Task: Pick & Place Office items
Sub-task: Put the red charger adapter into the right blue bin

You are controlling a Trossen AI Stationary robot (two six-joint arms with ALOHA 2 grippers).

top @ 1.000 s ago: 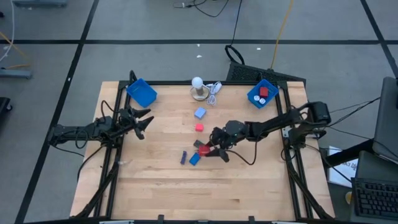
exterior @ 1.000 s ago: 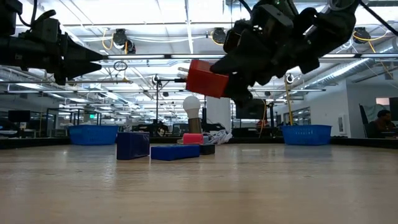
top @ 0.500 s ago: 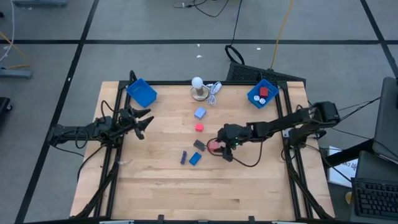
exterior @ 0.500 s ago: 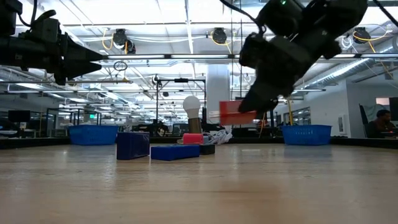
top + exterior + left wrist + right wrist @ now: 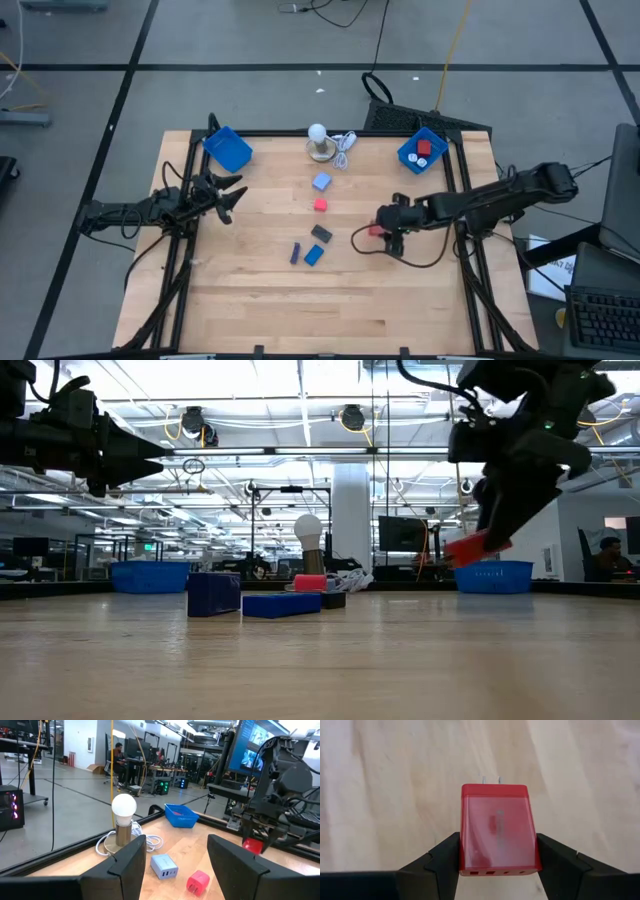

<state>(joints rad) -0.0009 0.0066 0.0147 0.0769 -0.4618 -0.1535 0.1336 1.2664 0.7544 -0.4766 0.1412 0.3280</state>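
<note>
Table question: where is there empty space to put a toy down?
The near half of the table, this side of the blue block, is bare wood. So is the strip between the left gripper and the light blue block. The middle is crowded, and the right gripper holds a red block there.

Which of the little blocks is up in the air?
The red block, pinched in the right gripper, off the table. The other blocks lie on the wood or in the tray.

The right pincer [image 5: 378,232], clamped on a red charger block [image 5: 375,231], has carried it rightward, away from the dark and blue blocks mid-tabletop, toward the tabletop's right side.
</note>
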